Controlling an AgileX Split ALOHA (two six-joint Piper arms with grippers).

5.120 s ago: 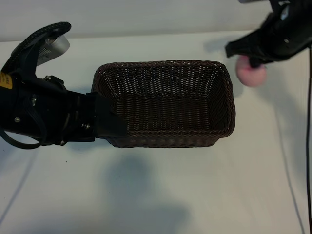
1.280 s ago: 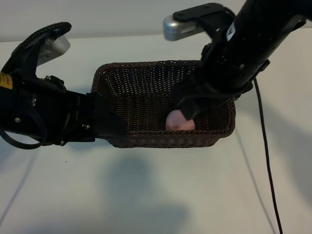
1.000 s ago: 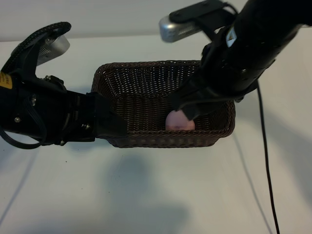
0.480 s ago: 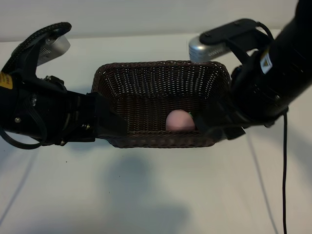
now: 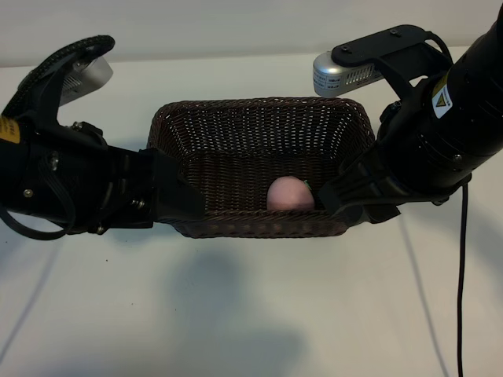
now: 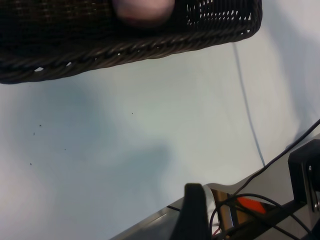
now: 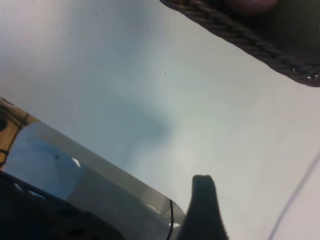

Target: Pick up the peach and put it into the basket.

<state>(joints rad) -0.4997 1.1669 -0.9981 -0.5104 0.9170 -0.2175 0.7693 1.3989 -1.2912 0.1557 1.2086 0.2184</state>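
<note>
Now the peach (image 5: 289, 194) is lying inside the wicker basket (image 5: 236, 126), against its near wall.
Right pincer (image 5: 357, 206) is hovering empty, fingers apart, beside the basket; left pincer (image 5: 174, 196), also spread, is sitting at the opposite end.

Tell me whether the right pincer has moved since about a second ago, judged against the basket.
Yes. The right pincer has pulled out from above the basket to its right end, leaving the peach inside.

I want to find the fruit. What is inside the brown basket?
The peach lies inside the basket, against its near wall. The right gripper covers the basket's near right corner, so that part stays unseen.
</note>
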